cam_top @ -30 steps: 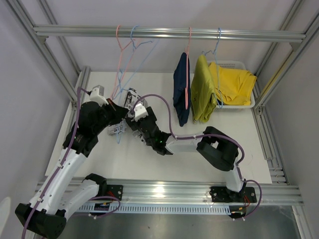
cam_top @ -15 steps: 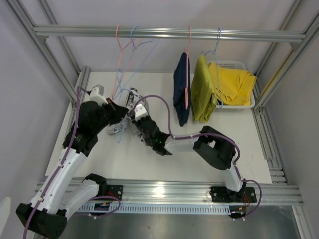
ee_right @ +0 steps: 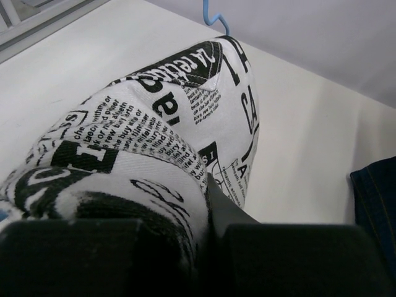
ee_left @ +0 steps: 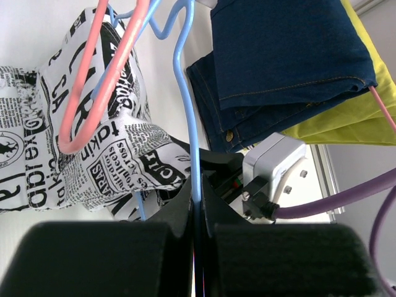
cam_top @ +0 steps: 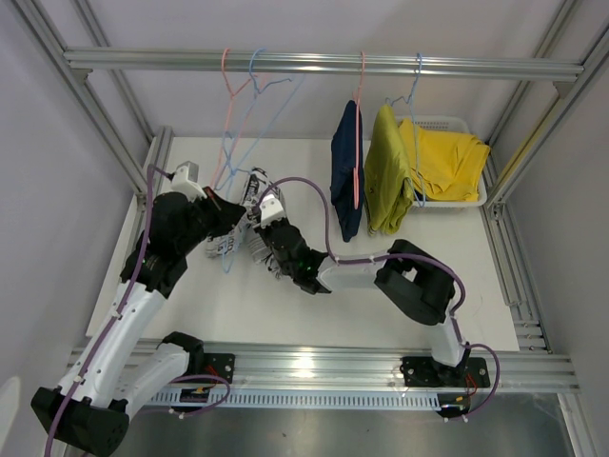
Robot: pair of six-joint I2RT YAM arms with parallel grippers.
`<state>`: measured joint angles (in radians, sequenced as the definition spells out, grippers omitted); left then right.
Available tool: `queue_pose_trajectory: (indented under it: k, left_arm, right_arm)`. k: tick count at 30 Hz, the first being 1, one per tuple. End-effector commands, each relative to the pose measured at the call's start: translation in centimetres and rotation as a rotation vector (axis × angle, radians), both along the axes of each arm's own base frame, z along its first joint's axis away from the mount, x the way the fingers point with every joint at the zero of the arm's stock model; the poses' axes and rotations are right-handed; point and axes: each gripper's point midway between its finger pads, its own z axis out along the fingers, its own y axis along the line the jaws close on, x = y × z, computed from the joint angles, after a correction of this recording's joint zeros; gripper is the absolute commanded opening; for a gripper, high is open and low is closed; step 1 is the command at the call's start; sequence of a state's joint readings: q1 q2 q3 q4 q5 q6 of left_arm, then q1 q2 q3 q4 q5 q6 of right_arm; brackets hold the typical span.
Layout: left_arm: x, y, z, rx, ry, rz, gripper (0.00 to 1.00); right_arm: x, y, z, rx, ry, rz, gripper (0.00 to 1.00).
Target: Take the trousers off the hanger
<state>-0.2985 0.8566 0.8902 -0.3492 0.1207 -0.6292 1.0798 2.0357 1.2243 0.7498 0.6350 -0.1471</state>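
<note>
The black-and-white print trousers (ee_right: 161,124) lie bunched at the table's left, draped over a blue hanger (ee_left: 189,136). My left gripper (ee_left: 195,201) is shut on that hanger's wire, above the cloth (cam_top: 249,188). An empty pink hanger (ee_left: 93,93) hangs just left of the blue wire. My right gripper (ee_right: 207,198) is shut on a fold of the print trousers, close to the left gripper (cam_top: 221,211). Navy trousers (cam_top: 347,171) hang on a pink hanger from the rail. Mustard-olive trousers (cam_top: 387,176) hang beside them.
A white basket (cam_top: 481,195) at the back right holds folded yellow trousers (cam_top: 447,162). The aluminium rail (cam_top: 324,63) crosses the back, with frame posts at both sides. My right arm's purple cable (ee_left: 346,198) runs close to the left gripper.
My right gripper has shut on the print trousers, having stood open a second ago. It has otherwise barely moved. The left arm has held still.
</note>
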Motion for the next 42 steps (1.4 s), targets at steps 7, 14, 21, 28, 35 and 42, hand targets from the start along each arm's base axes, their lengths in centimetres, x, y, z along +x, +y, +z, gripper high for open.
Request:
queue_pose_trajectory:
  k: [7, 14, 21, 28, 35, 42]
  left_arm:
    - [0.5, -0.5, 3.8, -0.048, -0.116, -0.025, 0.01]
    - [0.6, -0.5, 3.6, -0.044, -0.114, -0.028, 0.01]
    - [0.6, -0.6, 3.6, -0.041, -0.113, -0.03, 0.01]
    - [0.9, -0.7, 3.2, -0.034, -0.103, -0.032, 0.01]
    - [1.1, -0.7, 3.0, -0.029, -0.095, -0.032, 0.01]
    - [1.2, -0.8, 2.6, -0.025, -0.082, -0.038, 0.01]
  right_arm:
    - [-0.2, -2.7, 12.1, 0.188, -0.094, -0.046, 0.0]
    - [-1.5, -3.3, 16.2, 0.205, -0.131, -0.046, 0.0]
    - [-2.4, -3.9, 18.6, 0.191, -0.156, -0.054, 0.0]
    - [-3.0, -4.8, 20.9, 0.181, -0.18, -0.078, 0.0]
    - [-3.9, -6.0, 24.0, 0.175, -0.214, -0.09, 0.0]
    - [-5.1, -7.8, 26.7, 0.17, -0.247, -0.116, 0.0]
